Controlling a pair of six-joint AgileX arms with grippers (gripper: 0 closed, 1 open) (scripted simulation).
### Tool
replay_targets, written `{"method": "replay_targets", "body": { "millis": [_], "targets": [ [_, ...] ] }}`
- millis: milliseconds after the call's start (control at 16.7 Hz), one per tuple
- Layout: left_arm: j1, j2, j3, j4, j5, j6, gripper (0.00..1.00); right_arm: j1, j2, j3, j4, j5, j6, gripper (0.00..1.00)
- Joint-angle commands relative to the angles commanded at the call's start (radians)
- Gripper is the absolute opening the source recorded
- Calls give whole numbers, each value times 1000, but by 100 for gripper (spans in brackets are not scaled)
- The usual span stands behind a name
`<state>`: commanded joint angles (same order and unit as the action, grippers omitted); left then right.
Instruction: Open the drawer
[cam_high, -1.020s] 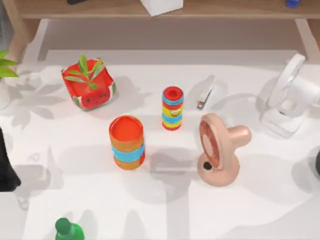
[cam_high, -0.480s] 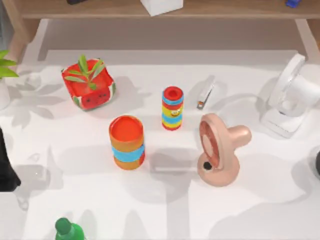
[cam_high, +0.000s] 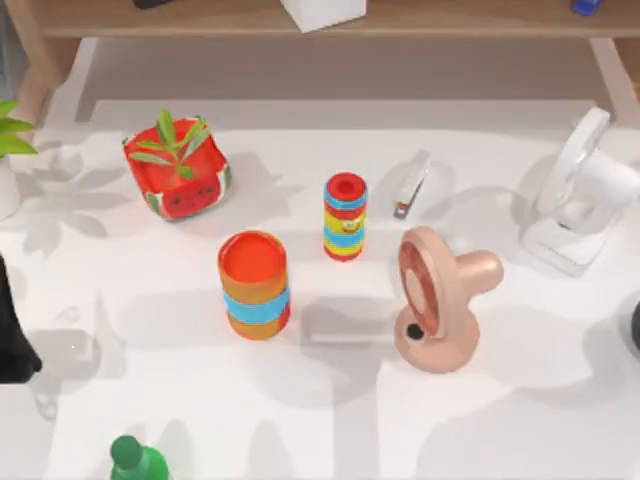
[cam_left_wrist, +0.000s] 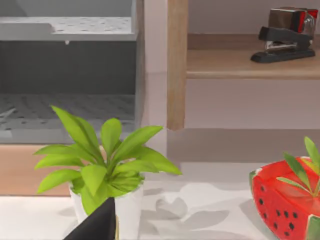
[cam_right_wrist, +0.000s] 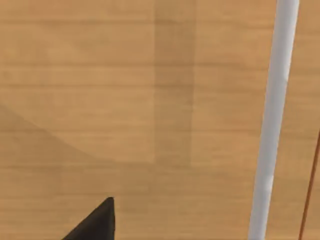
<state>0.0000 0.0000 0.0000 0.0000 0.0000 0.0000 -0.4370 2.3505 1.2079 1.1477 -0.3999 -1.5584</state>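
Note:
In the right wrist view a light wooden panel stands close ahead, crossed by a white bar; it looks like the drawer front and its handle. One black fingertip of my right gripper pokes in, apart from the bar. My right arm sits at the table's right edge. My left arm is parked at the left edge. One of its fingertips shows in front of a potted plant.
On the table stand a watermelon planter, an orange and blue can, a striped can, a pink fan, a white fan, a small white tool and a green bottle. A wooden shelf runs along the back.
The shadows at the table's right front and on the white fan have shifted. The table objects and the left arm have not moved.

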Motion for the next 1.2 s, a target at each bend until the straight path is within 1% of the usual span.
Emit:
{"method": "replay_targets", "body": {
  "millis": [240,1020,1080,1200],
  "targets": [
    [0,0,0,0,0,0,100,1,3,6,-3,1,0,100],
    [0,0,0,0,0,0,100,1,3,6,-3,1,0,2],
    [0,0,0,0,0,0,100,1,3,6,-3,1,0,0],
    [0,0,0,0,0,0,100,1,3,6,-3,1,0,0]
  ]
}}
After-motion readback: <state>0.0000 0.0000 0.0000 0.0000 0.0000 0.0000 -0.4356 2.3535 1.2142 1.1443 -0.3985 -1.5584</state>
